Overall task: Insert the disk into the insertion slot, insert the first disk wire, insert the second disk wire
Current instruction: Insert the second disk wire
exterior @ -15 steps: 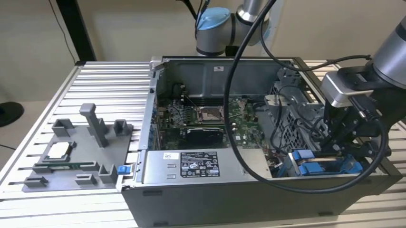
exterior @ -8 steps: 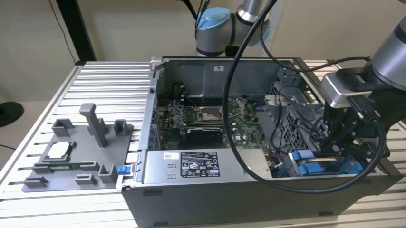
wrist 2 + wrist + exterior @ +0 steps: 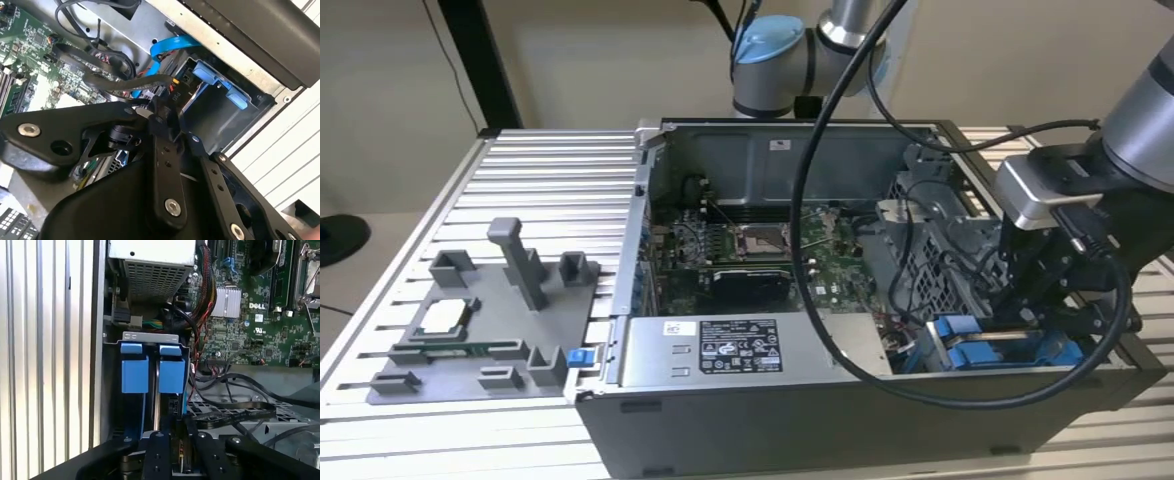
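Fingers (image 3: 161,116) clamped on a black wire (image 3: 120,86) at the slot (image 3: 150,371), 4 o'clock of the case; tilted plug could jam.

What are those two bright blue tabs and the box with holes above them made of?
The blue tabs look like moulded plastic: even bright colour, smooth matte faces, soft edges. The box with holes looks like bare sheet metal: dull grey with punched rows of small holes. The table beside them looks like ribbed aluminium, pale with a soft shine.
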`<state>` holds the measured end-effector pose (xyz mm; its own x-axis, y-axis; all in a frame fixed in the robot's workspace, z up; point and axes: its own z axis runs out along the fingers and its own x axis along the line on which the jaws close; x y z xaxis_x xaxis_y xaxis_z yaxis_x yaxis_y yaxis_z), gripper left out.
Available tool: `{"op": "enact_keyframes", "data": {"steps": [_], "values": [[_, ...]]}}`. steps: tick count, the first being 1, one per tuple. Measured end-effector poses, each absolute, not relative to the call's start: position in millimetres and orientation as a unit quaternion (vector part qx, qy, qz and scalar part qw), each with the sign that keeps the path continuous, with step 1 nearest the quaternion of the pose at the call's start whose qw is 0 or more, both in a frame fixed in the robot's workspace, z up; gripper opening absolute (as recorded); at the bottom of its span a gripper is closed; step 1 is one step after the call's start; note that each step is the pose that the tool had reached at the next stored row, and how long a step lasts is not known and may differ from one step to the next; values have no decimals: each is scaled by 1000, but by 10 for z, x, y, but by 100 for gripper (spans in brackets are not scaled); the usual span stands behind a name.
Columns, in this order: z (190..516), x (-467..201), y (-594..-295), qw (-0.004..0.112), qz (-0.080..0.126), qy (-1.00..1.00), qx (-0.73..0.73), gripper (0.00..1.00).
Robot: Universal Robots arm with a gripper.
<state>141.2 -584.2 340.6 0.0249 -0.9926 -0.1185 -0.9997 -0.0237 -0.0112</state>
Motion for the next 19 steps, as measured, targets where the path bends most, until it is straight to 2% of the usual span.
{"op": "enact_keyframes", "data": {"steps": [12, 19], "values": [[3942, 1410, -5842, 45, 38, 697, -714, 100], [3944, 1410, -5842, 45, 38, 697, -714, 100]]}}
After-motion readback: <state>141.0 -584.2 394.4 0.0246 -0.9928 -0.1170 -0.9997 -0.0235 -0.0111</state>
